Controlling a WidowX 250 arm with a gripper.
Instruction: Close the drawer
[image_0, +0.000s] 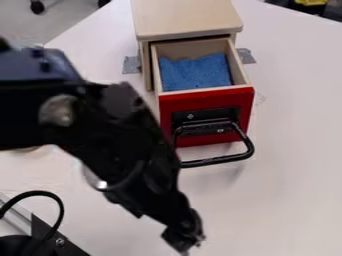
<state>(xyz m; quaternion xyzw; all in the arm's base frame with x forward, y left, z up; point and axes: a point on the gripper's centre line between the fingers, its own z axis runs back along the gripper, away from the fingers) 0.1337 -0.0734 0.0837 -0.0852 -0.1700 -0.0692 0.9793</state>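
Layout of the bench (294, 130). Cabinet (187, 20) at the far side, with tape (131, 65) to its left and right; drawer (200, 100) projecting from its front, cloth (194, 72) within, handle (217, 161) foremost. Arm (133, 145) to the left; cable (43, 193) at near left.

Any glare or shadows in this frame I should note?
Camera view: small bright glint on a metal part of the robot arm, which is otherwise very dark; faint, soft shadow on the white table below the black drawer handle; dark shade under the wooden cabinet top's front edge.
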